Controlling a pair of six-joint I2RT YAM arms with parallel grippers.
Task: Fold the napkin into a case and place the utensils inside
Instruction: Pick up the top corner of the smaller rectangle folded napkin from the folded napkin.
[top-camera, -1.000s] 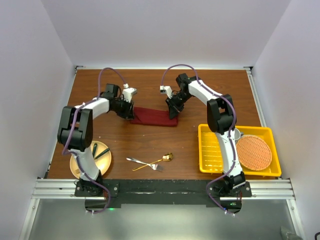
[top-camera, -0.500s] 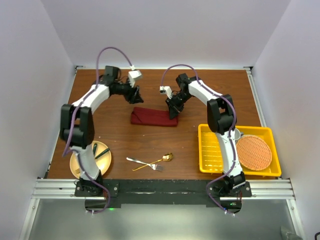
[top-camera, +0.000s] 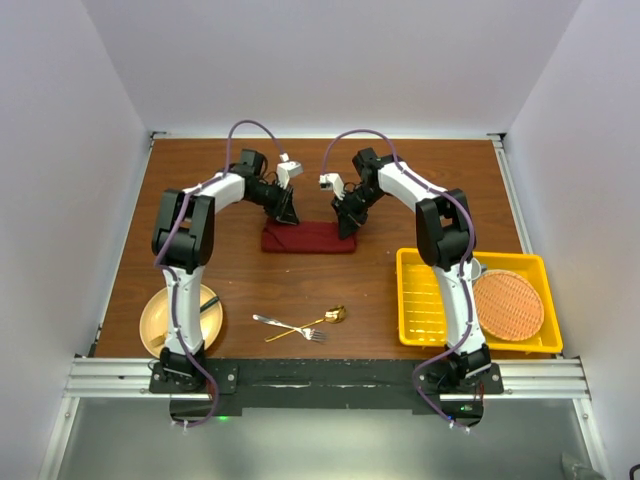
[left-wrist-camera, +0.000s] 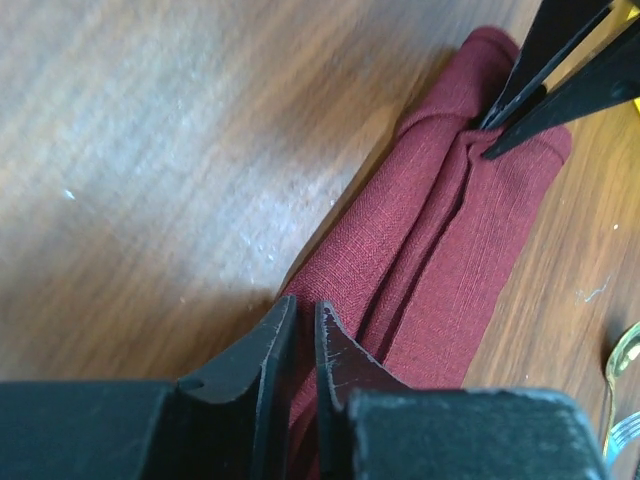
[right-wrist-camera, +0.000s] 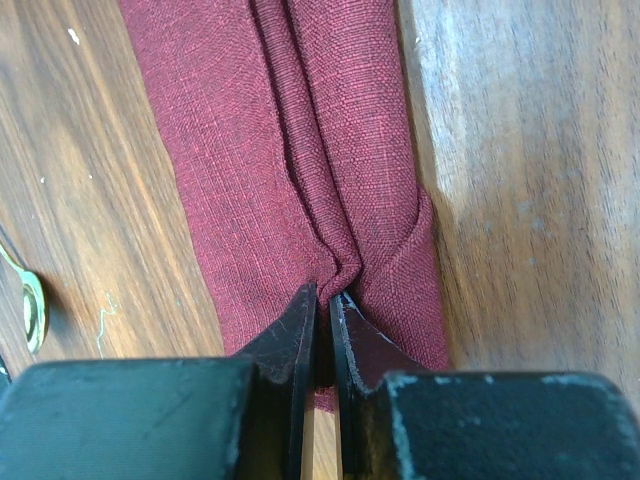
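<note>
The napkin (top-camera: 308, 237) lay toward the far middle of the wooden table (top-camera: 232, 288), folded into a narrow maroon strip with rounded ends. Up close its linen-like weave was plain to see, and several soft lengthwise folds ran down it like shallow pleats.

The left gripper (top-camera: 287, 213) sat at the strip's far long edge, about a third of the way in from the left end. Its black fingers (left-wrist-camera: 270, 350) were drawn in to a thin slit, with maroon cloth showing inside it. The right gripper (top-camera: 347, 222) was at the right end. Its fingers (right-wrist-camera: 300, 330) were pressed almost together on a puckered ridge of cloth, and the fabric bunched into a small hump around the tips.

Nearer the arms, well apart from the napkin, a slim silver fork (top-camera: 270, 322) and a shiny gold spoon (top-camera: 336, 314) lay crossed on the bare wood. A yellow plastic tray (top-camera: 420, 300) with a ribbed floor stood to the right and held a round orange woven mat (top-camera: 508, 303). A tan plate (top-camera: 160, 318) on the left carried dark-handled cutlery (top-camera: 205, 305), partly hidden behind the left arm.

Both wrist views cut off the far reaches of the strip, and how many layers the right gripper held could not be made out. The spoon showed in the right wrist view only as a gold sliver at the edge.
</note>
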